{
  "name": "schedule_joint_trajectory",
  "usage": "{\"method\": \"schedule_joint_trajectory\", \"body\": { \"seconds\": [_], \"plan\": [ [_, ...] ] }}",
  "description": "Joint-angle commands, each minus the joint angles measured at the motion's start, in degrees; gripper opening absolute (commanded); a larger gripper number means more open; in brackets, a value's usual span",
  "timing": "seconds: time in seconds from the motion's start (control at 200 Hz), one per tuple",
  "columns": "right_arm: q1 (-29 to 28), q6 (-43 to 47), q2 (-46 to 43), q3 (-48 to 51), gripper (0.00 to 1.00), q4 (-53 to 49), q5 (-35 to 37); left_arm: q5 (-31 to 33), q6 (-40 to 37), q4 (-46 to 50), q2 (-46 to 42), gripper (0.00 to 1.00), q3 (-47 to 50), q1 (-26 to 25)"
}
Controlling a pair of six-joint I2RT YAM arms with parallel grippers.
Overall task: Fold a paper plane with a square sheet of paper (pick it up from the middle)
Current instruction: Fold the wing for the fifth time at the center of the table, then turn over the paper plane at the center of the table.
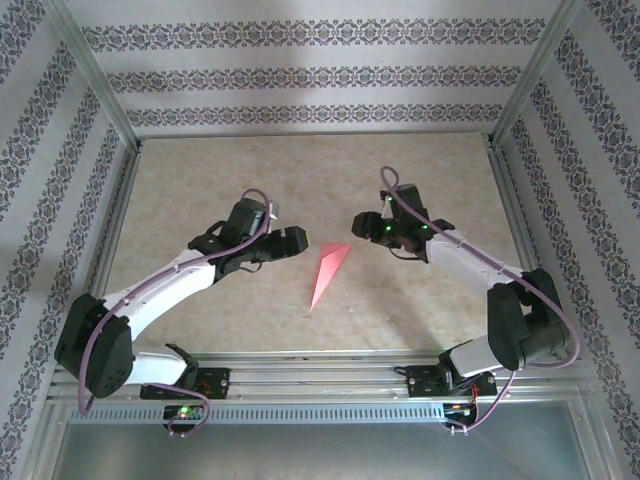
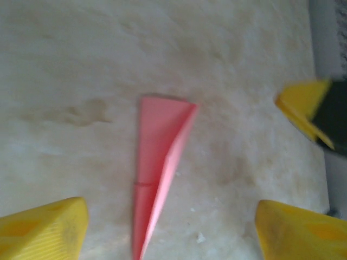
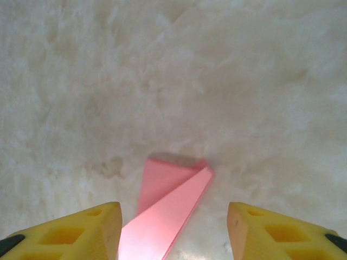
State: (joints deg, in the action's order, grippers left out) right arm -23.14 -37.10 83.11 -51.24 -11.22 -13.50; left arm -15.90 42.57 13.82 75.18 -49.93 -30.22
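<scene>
The square sheet of paper lies folded as a narrow pink paper plane (image 1: 328, 272) flat on the table, its wide end far and its point toward the near edge. My left gripper (image 1: 294, 241) hovers just left of the wide end, open, with nothing between its yellow fingers (image 2: 46, 230). In the left wrist view the paper plane (image 2: 157, 162) lies between and ahead of the left gripper (image 2: 171, 238). My right gripper (image 1: 361, 222) hangs just right of the wide end, also open. Its view shows the paper plane (image 3: 168, 211) running between the right gripper (image 3: 173, 233) fingers, untouched.
The beige mottled tabletop (image 1: 200, 180) is framed by metal rails (image 1: 110, 210) and patterned walls. One yellow finger of the right gripper (image 2: 303, 108) shows at the right edge of the left wrist view.
</scene>
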Motion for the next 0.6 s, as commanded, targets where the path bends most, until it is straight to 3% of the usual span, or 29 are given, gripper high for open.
{"method": "schedule_joint_trajectory", "body": {
  "seconds": [0.0,0.165,0.26,0.595],
  "plan": [
    [-6.8,-5.1,-0.4,-1.0,0.56,-8.9,12.5,6.7,-2.3,3.9,-2.5,0.9,2.9,2.3],
    [-15.9,-11.3,5.2,-5.3,0.6,-13.1,21.4,11.0,-3.4,4.8,-5.2,1.0,6.0,5.5],
    [-19.1,-14.0,9.7,-9.3,0.62,-16.0,24.4,10.9,-3.0,4.6,-6.4,1.0,7.9,7.6],
    [-23.1,-18.9,23.2,-20.9,0.6,-22.8,26.4,8.7,-3.3,3.7,-7.7,1.0,11.3,10.4]
  ]
}}
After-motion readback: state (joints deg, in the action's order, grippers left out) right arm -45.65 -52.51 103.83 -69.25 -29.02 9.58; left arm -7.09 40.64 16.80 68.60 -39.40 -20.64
